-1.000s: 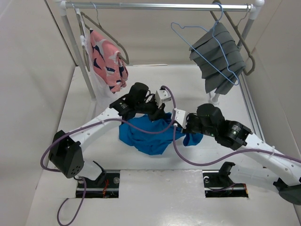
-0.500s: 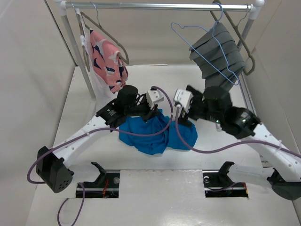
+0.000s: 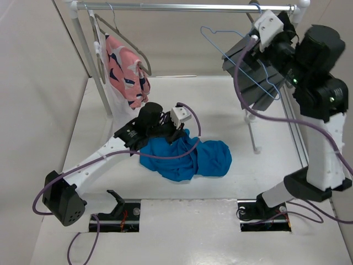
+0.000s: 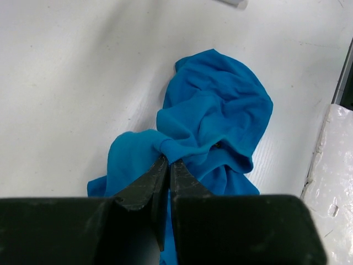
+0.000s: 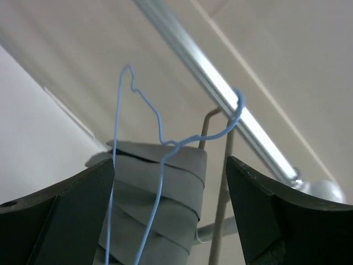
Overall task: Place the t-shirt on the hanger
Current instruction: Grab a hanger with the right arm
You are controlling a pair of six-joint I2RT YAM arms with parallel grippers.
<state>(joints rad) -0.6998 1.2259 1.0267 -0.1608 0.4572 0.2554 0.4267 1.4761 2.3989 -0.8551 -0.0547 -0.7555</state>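
Left gripper (image 4: 167,160) pinches the t-shirt (image 4: 216,113); the open right gripper (image 5: 170,165), closing off-centre, could knock the hanger (image 5: 168,142) off the rail (image 5: 209,77).

The top camera sits high behind the near edge, looking down over the whole white table (image 3: 66,138) to the silver metal rail (image 3: 187,7) at the far side. The left wrist camera faces down, close over the crumpled bright blue cloth t-shirt (image 4: 215,127), which lies mid-table in the top view. The right wrist camera, high at the far right, looks across from close by at the thin light-blue wire hanger (image 5: 115,121) and that rail, both shared with the top view.
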